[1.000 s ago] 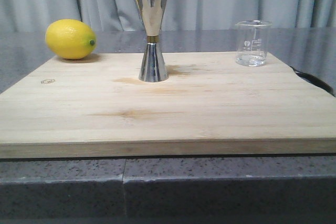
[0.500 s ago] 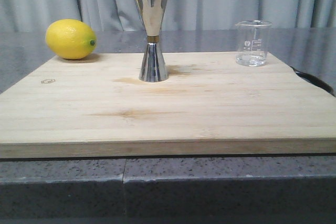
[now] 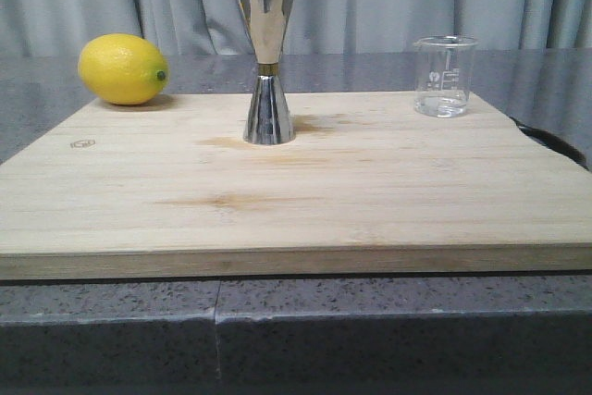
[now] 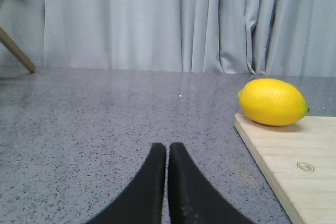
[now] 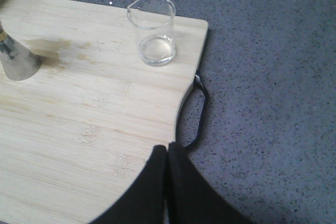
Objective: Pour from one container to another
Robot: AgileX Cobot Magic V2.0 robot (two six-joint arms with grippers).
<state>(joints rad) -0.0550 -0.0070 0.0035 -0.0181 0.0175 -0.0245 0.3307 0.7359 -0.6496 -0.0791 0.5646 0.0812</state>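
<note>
A: Item one, beaker [image 3: 445, 76]: upright, far right corner of board [image 3: 296, 191]. Jigger [image 3: 266, 59]: upright, mid-board, well apart.
B: Contents?
A: Cannot tell. Stain on the wood beside the jigger.
B: Jaws?
A: Left gripper [image 4: 167, 153] closed, empty, over the table [image 4: 94, 114] near lemon [image 4: 272, 102]. Right gripper [image 5: 167, 156] closed, empty, over the board's edge.
B: Changes?
A: Left gripper moved lower and turned, otherwise only a slight camera shift; stage undecidable.

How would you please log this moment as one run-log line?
left gripper shut, empty | right gripper shut, empty | beaker, jigger upright on board | pour not started
</note>
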